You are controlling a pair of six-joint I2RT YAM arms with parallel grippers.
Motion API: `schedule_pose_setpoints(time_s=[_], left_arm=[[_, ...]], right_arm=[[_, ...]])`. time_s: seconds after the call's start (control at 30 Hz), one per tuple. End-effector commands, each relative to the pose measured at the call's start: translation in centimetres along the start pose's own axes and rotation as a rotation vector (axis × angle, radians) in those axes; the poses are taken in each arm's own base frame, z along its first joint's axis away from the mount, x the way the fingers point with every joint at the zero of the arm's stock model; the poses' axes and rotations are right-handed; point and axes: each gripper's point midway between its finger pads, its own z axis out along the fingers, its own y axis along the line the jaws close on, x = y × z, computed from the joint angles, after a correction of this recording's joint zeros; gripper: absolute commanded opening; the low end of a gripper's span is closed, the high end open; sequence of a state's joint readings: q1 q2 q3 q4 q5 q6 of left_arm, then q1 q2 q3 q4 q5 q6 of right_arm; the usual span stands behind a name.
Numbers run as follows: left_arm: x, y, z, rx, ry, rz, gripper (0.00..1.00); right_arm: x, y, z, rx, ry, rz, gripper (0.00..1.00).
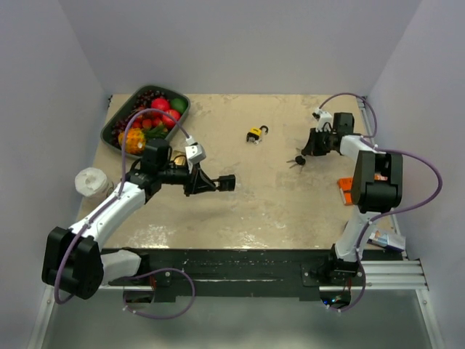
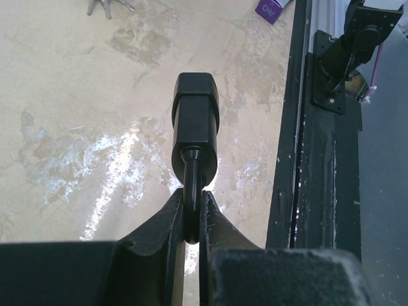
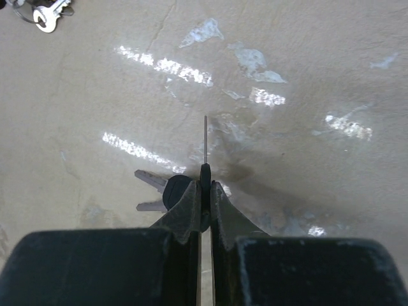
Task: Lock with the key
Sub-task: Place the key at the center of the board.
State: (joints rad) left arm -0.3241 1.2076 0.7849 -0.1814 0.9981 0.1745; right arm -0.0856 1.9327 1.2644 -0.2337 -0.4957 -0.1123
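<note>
My left gripper is shut on the shackle of a black padlock and holds it above the table's middle. In the left wrist view the padlock body sticks out ahead of the closed fingers. My right gripper at the right rear is shut on a black-headed key low over the table. Its thin blade points forward, edge-on. Two more keys of the bunch hang to the left; the bunch also shows in the top view.
A small yellow padlock with silver keys lies at the rear centre. A dark tray of fruit stands rear left, a white lid at the left edge. An orange object lies by the right arm.
</note>
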Motion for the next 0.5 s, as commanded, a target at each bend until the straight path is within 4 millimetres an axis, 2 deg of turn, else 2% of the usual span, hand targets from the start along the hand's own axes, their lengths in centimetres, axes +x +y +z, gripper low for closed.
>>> schedule_pose_setpoints(time_s=[0.0, 0.07, 0.1, 0.2, 0.23, 0.3, 0.33, 0.37, 0.4, 0.43, 0.47], left_arm=[[-1.7, -1.2, 1.1, 0.055, -0.026, 0.055, 0.0], [-1.5, -1.2, 1.5, 0.052, -0.014, 0.044, 0.0], [-1.5, -1.4, 1.8, 0.051, -0.008, 0.034, 0.0], [-1.3, -1.4, 2.3, 0.058, 0.012, -0.017, 0.0], [-1.4, -1.3, 2.5, 0.062, 0.023, -0.039, 0.0], [-1.4, -1.5, 2.8, 0.073, 0.038, -0.079, 0.0], [-1.5, -1.4, 3.1, 0.081, 0.05, -0.1, 0.0], [-1.6, -1.7, 3.3, 0.094, 0.057, -0.126, 0.0], [-1.8, -1.9, 3.4, 0.11, 0.059, -0.145, 0.0], [-2.0, -2.0, 3.6, 0.123, 0.062, -0.159, 0.0], [-2.1, -2.2, 3.7, 0.134, 0.063, -0.199, 0.0]], right_arm=[[-2.6, -1.9, -1.1, 0.069, -0.044, -0.098, 0.0], [-2.9, -1.7, -1.3, 0.057, -0.049, -0.12, 0.17], [-3.1, -1.5, -1.5, 0.049, -0.052, -0.123, 0.35], [-3.8, -0.8, -2.3, 0.029, -0.071, -0.164, 0.6], [-4.9, -0.2, -3.4, 0.027, -0.103, -0.206, 0.63], [-5.6, 1.2, -4.6, -0.015, -0.135, -0.257, 0.69], [-6.8, 2.2, -6.2, -0.021, -0.175, -0.318, 0.71], [-7.2, 3.1, -7.0, -0.043, -0.194, -0.349, 0.73], [-7.2, 3.9, -7.6, -0.061, -0.204, -0.374, 0.82], [-8.2, 6.2, -9.4, -0.09, -0.252, -0.457, 0.83], [-8.0, 7.4, -10.0, -0.108, -0.253, -0.493, 0.83]])
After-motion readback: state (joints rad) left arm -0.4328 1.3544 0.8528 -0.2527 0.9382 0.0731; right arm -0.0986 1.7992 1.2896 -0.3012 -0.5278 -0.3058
